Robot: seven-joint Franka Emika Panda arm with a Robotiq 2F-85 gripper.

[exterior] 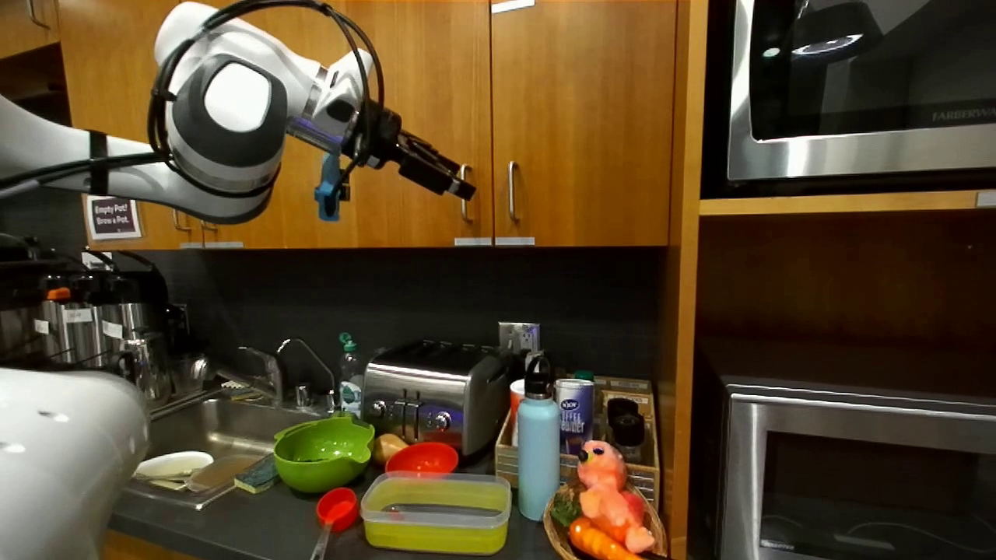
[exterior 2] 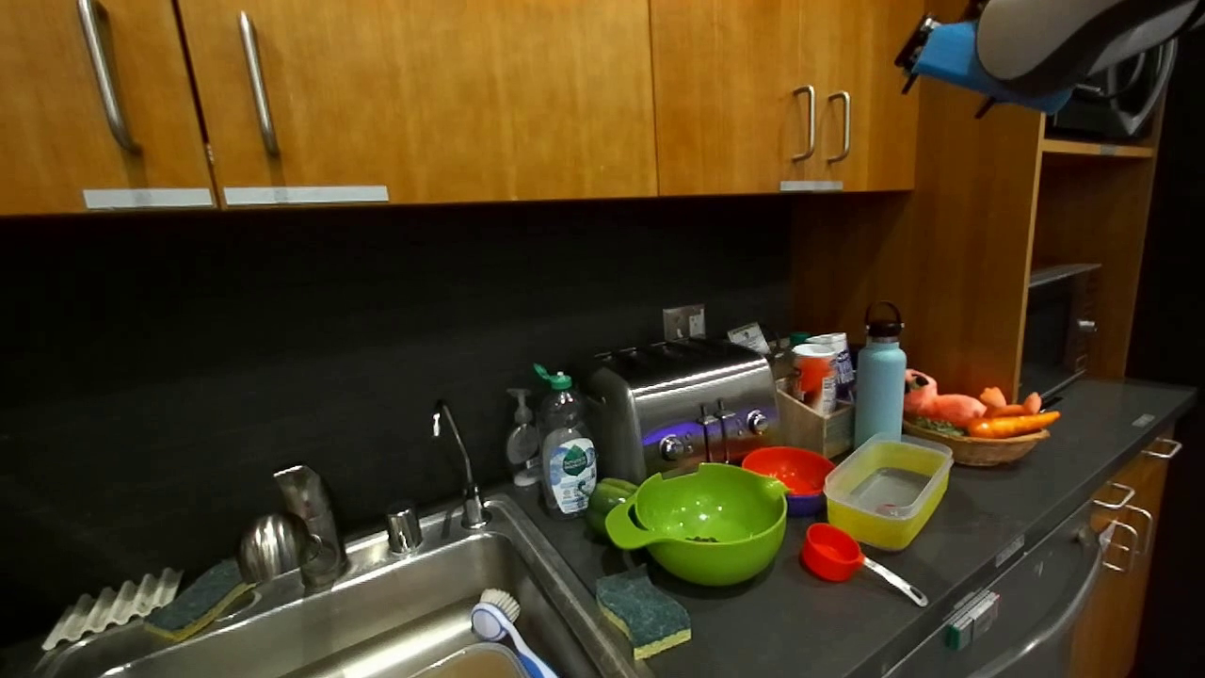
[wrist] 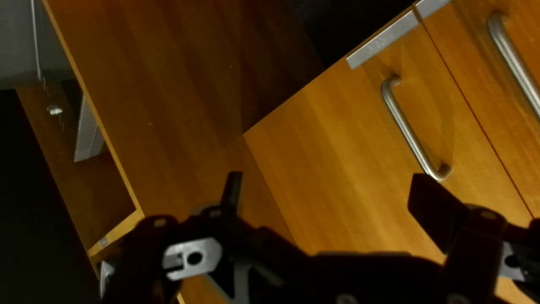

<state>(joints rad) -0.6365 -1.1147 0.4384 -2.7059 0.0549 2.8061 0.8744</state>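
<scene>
Black, two-fingered and spread wide apart, the gripper (wrist: 328, 177) hangs well above the dark grey counter (exterior 2: 791, 621); brown wooden cabinet door (exterior: 583, 101) shows between its tips in the wrist view; nearest to it are a curved brushed-metal door handle (wrist: 406, 126), fixed upright near the bottom of that door, and a matching silver handle (wrist: 514, 63) on the neighbouring door; I cannot tell how close the fingertips are to either.

Containers line the counter below; a lime-green plastic bowl with a handle and spout (exterior 2: 715, 565) has dark specks at its bottom; beside it, a red plastic bowl (exterior 2: 789, 466) sits above a blue base (exterior 2: 806, 506); a clear-rimmed yellow plastic box (exterior: 436, 537) stands near, its contents too unclear to name; a red measuring cup with a metal handle (exterior 2: 828, 556) lies just in front.

Round and woven, a basket (exterior 2: 988, 452) holds a pink plush bird (exterior: 607, 490), an orange carrot (exterior: 595, 538) and leafy green stuff (exterior: 566, 505); a light wooden box (exterior 2: 810, 428) holds a white-and-purple creamer canister (exterior: 574, 416) and black-topped bottles (exterior: 625, 424); a pale blue metal bottle (exterior: 538, 459) stands before it; the steel sink (exterior: 233, 420) contains a white dish (exterior: 179, 463) and a blue-and-white brush (exterior 2: 516, 643).
</scene>
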